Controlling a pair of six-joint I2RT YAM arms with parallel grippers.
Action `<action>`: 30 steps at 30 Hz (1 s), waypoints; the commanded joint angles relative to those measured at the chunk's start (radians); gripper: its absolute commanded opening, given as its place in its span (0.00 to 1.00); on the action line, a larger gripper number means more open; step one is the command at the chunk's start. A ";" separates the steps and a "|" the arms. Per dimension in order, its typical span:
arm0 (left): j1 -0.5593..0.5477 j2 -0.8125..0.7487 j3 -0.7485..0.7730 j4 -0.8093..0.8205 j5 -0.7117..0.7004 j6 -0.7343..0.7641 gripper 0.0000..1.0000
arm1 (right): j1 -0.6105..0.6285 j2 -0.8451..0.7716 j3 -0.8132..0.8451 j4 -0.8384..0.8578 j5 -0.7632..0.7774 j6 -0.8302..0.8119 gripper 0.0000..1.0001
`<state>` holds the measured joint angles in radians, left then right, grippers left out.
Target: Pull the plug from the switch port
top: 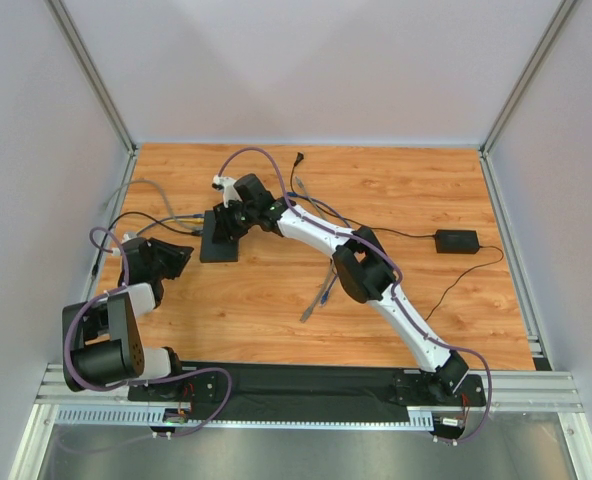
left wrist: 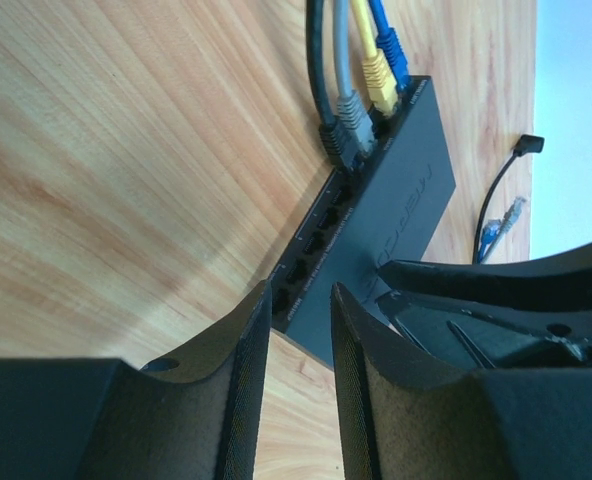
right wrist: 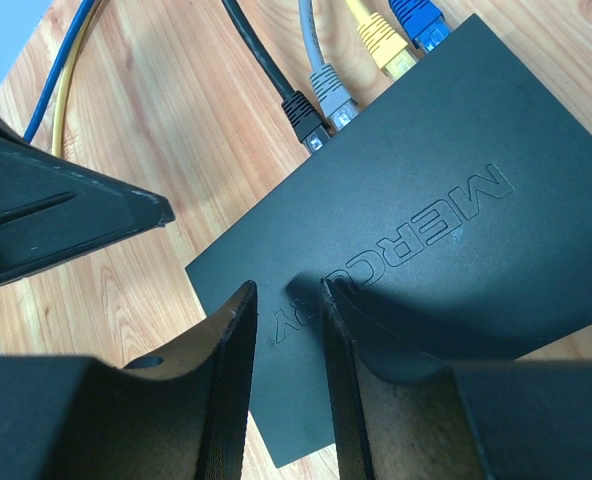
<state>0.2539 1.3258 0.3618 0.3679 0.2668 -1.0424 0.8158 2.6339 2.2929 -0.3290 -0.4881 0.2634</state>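
The switch [top: 219, 243] is a flat matte black box at the table's left middle. Its port edge faces left, seen in the left wrist view [left wrist: 321, 225]. Black [left wrist: 334, 140], grey [left wrist: 354, 118], yellow [left wrist: 376, 80] and blue [left wrist: 389, 45] plugs sit in the far ports; the near ports are empty. My right gripper [right wrist: 288, 290] is slightly open and empty, its tips resting on the switch's top [right wrist: 426, 250]. My left gripper [left wrist: 301, 295] is slightly open and empty, low over the wood, just short of the near port end.
A small black adapter brick [top: 456, 241] lies at the right with its thin cable. Loose grey and blue cables [top: 321, 290] lie under the right arm. The plugged cables [top: 161, 218] run off left towards the frame post. Walls enclose three sides.
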 commanded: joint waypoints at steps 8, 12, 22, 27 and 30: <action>0.015 0.093 0.055 0.094 0.043 0.008 0.37 | 0.045 -0.006 -0.072 -0.196 -0.056 -0.082 0.34; 0.025 0.101 0.042 0.123 0.052 -0.005 0.37 | 0.045 0.011 -0.050 -0.272 -0.087 -0.116 0.34; 0.025 0.035 0.025 0.069 0.040 0.022 0.37 | 0.048 -0.034 -0.127 -0.292 -0.089 -0.158 0.34; 0.024 0.067 0.022 0.089 0.048 0.021 0.37 | 0.020 -0.051 -0.161 -0.268 -0.129 -0.156 0.34; 0.025 0.139 0.016 0.190 0.084 -0.017 0.35 | 0.008 -0.045 -0.151 -0.271 -0.145 -0.151 0.34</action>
<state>0.2707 1.4132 0.3859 0.4515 0.3164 -1.0481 0.8295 2.5568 2.1849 -0.4217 -0.6239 0.1295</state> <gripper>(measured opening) 0.359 0.342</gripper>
